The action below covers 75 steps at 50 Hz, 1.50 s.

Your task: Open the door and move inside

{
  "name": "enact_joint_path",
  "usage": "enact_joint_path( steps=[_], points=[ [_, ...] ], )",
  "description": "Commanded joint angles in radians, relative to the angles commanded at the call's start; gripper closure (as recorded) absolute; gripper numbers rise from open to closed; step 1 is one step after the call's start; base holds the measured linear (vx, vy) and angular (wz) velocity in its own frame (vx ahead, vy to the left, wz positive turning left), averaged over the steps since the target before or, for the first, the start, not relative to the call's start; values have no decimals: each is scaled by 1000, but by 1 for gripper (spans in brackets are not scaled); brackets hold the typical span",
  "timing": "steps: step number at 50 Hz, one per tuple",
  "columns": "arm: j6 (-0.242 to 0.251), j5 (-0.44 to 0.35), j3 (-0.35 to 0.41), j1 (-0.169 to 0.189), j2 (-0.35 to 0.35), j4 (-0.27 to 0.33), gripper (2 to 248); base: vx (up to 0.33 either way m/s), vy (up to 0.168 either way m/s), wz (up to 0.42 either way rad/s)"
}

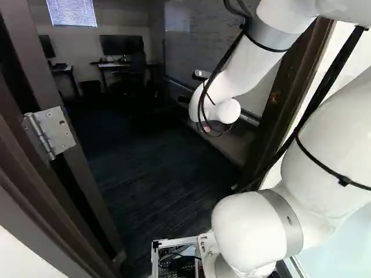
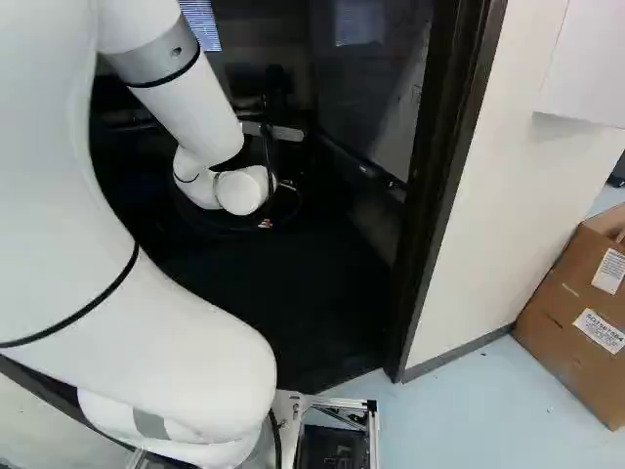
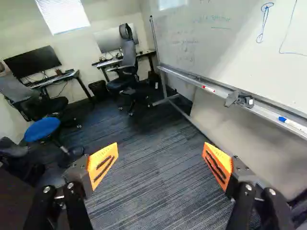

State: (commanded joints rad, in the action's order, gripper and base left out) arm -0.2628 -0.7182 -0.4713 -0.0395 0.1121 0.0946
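1. Wrist view: gripper (image 3: 160, 149), fingers spread wide, nothing between them; carpet (image 3: 153, 187) lies beyond. No handle is in its grasp, which suits a door that needs no more pulling or pushing.
2. Door: hinge side at the left of the left base view. Hinge (image 1: 58, 130) exposed on a dark upright, probably the door's edge (image 1: 86, 185); the leaf is hard to tell from the frame. Judged open, since the room shows through.
3. Arm (image 1: 249, 63), white: extended ahead through the doorway, wrist well inside. Presumably reached in to push the door or hold it back.
4. Door frame (image 2: 444, 147), dark: far jamb, right of the arm in the right base view. It bounds the base's path; arm and base both need clearance here.
5. Base front (image 2: 337, 405), metal-framed: at the threshold, below the arm. Likely next step: driving in straight.
6. Whiteboard (image 3: 216, 43): along one side of the room, ledge jutting out. Swinging the arm that way risks a knock.
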Motion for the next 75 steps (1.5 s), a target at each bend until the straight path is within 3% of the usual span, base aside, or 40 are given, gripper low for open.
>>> enact_joint_path(
  steps=[75],
  points=[
    [0, 0, 0, 0, 0, 1, 3, 38, 1, -3]
  ],
)
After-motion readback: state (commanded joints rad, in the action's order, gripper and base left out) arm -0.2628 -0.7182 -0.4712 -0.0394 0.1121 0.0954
